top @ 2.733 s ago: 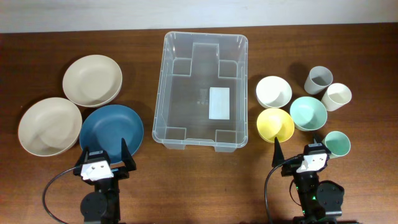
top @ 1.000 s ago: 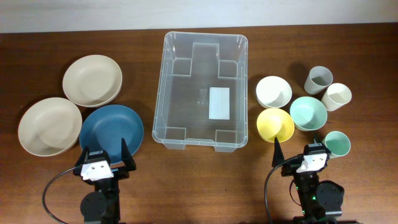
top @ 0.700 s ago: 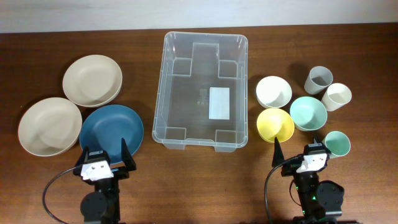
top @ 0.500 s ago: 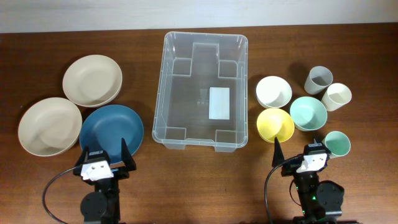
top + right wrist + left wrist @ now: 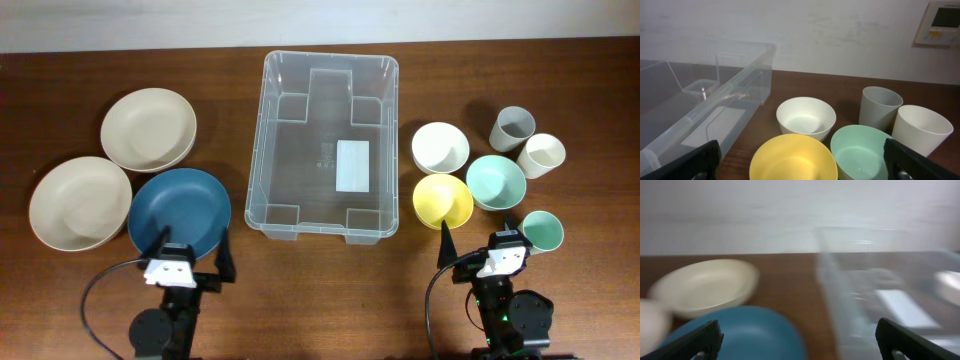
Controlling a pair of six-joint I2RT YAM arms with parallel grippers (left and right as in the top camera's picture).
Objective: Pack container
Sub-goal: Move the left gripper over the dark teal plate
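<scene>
One container (image 5: pixel 330 56): clear plastic, rectangular, rounded corners, ribbed base with a white label. It sits mid-table.

Left of it are three shallow round plates, smooth and matte: far beige plate (image 5: pixel 148 128), near beige plate (image 5: pixel 79 202), blue plate (image 5: pixel 178 205).

To its right are three deep bowls: white bowl (image 5: pixel 440 147), yellow bowl (image 5: pixel 443 199), mint bowl (image 5: pixel 495 181).

Three tapered cups: grey cup (image 5: pixel 513 127), cream cup (image 5: pixel 541 155), mint cup (image 5: pixel 541 231).

Left claw (image 5: pixel 194 250) and right claw (image 5: pixel 487 243) both gape wide and grip nothing.

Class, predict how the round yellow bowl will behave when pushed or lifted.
The round yellow bowl likely slides rather than tips, sitting upright and wide. Its thin rim suggests lightness. Its smooth curved wall may slip between jaws.
</scene>
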